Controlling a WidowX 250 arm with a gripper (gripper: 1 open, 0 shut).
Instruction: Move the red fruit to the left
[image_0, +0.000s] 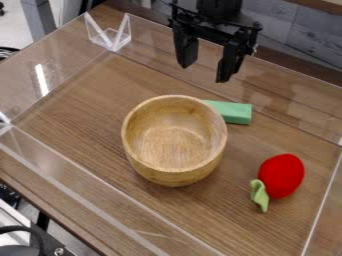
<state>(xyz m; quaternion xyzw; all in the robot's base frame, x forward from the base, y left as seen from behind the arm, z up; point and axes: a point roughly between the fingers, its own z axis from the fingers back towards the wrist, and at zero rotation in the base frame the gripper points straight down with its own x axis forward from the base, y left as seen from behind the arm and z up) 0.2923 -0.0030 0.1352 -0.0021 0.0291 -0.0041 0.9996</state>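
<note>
The red fruit (281, 174), a small bright red toy strawberry with a light green stem, lies on the wooden table near the right edge, in front of and to the right of the wooden bowl (174, 139). My black gripper (205, 58) hangs open above the back of the table, well behind the bowl and far from the fruit. Nothing sits between its fingers.
A flat green block (231, 111) lies just behind the bowl on its right. Clear plastic walls (107, 33) ring the tabletop, with a low transparent rim along the front and right sides.
</note>
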